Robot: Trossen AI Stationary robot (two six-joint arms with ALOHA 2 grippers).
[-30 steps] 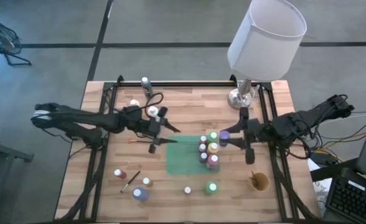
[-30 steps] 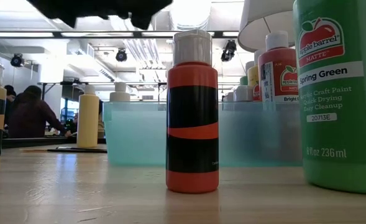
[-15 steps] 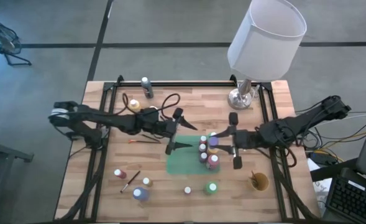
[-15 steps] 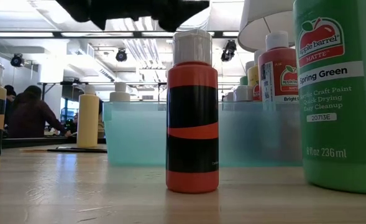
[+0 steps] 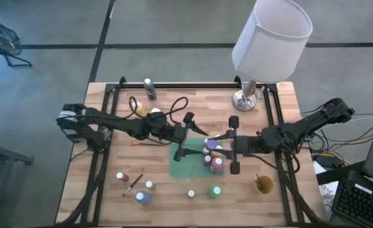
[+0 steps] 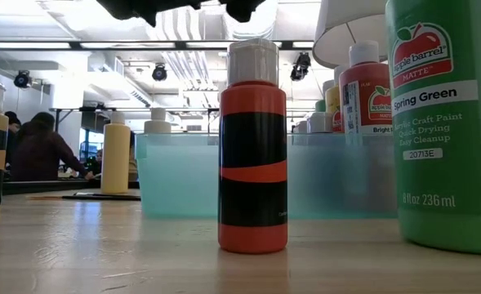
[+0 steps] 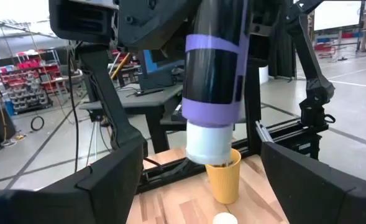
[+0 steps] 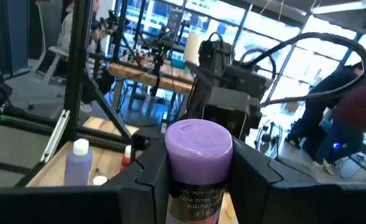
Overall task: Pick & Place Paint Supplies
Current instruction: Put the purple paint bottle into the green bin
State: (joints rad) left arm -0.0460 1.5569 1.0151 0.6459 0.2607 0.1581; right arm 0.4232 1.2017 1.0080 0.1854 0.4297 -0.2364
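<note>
My right gripper (image 5: pixel 213 144) is shut on a purple paint bottle (image 7: pixel 212 74) and holds it in the air over the cluster of bottles (image 5: pixel 213 159) standing on the green mat (image 5: pixel 185 163). The bottle hangs with its white cap (image 7: pixel 206 144) down. My left gripper (image 5: pixel 183 136) is open and level. It faces the bottle from the table's left, with a finger (image 7: pixel 102 183) wide on each side and touching nothing. Other bottles stand near the front edge, among them an orange one (image 6: pixel 252 147) and a Spring Green one (image 6: pixel 444 122). My right gripper pinches the purple bottle's labelled body (image 8: pixel 178 194) between its two fingers, just below the rounded purple base (image 8: pixel 198 144). The fingers come level from the table's right and lie across the bottle. It is lifted clear and upright, cap down.
A lamp (image 5: pixel 248 96) with a big white shade stands at the far right, a tan cup (image 5: pixel 263 185) near right. Loose bottles (image 5: pixel 143 197) and a brush (image 5: pixel 133 183) lie near left. Far left stand a yellow bottle (image 5: pixel 137 106) and a grey one (image 5: pixel 149 87).
My left gripper has reached toward the table's right, from the far-left bottles to the mat's left side, facing the purple bottle. My right gripper has carried that bottle toward the table's left, over the bottles on the mat, and rolled its wrist.
</note>
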